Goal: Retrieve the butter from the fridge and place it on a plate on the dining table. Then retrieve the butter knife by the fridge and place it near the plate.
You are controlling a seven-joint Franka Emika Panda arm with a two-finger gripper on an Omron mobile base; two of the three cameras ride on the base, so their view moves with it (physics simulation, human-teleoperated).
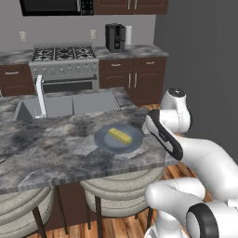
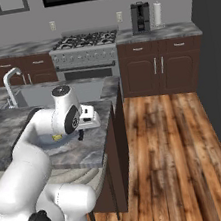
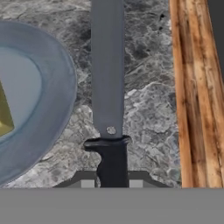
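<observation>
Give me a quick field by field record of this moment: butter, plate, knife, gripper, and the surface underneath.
butter: small pale-yellow stick, lying on the plate
plate: round blue-grey plate, on the table near its edge
knife: dark-handled butter knife with grey blade, held over the stone beside the plate
gripper: two-finger gripper, shut on the knife handle
surface: grey marbled dining table top

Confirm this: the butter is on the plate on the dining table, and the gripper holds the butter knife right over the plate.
Not quite. The butter does lie on the plate on the dining table, but the hand view shows the butter knife in the gripper over bare stone beside the plate, not over it.
</observation>
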